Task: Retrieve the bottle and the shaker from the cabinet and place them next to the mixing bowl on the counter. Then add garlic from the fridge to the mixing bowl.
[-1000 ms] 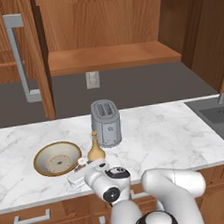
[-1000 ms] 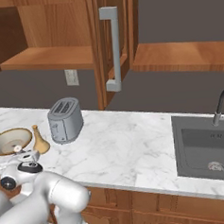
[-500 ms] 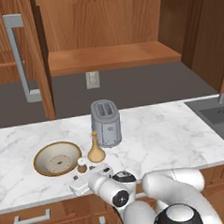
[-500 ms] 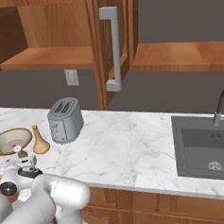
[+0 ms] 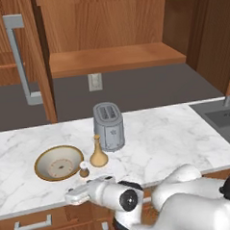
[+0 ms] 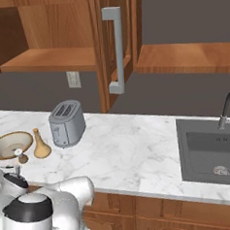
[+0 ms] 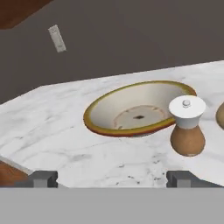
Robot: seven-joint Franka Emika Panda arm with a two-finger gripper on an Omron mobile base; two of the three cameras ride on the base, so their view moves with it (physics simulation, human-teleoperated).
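The mixing bowl (image 5: 58,163) (image 6: 11,144) (image 7: 139,109), cream with a yellow rim, sits at the left of the marble counter. Just right of it stands the small brown shaker (image 5: 83,169) (image 6: 18,155) (image 7: 187,127) with a white cap, upright and free. The tan bottle (image 5: 98,152) (image 6: 40,145) stands beside the shaker, its edge showing in the hand view's right margin. My gripper (image 5: 76,196) (image 7: 112,179) hovers low at the counter's front edge, facing bowl and shaker. It is open, with nothing between its fingertips (image 7: 43,178).
A grey toaster (image 5: 108,126) (image 6: 67,122) stands behind the bottle. The sink (image 6: 212,151) with its faucet lies at the far right. Open wooden cabinets (image 5: 113,59) hang above, with a door and handle (image 5: 24,64) on the left. A wall outlet (image 5: 94,81) is behind the toaster.
My jaws have spread wide and let go of the shaker, which now stands alone by the bowl. My hand has drawn back a little toward the counter's front edge.
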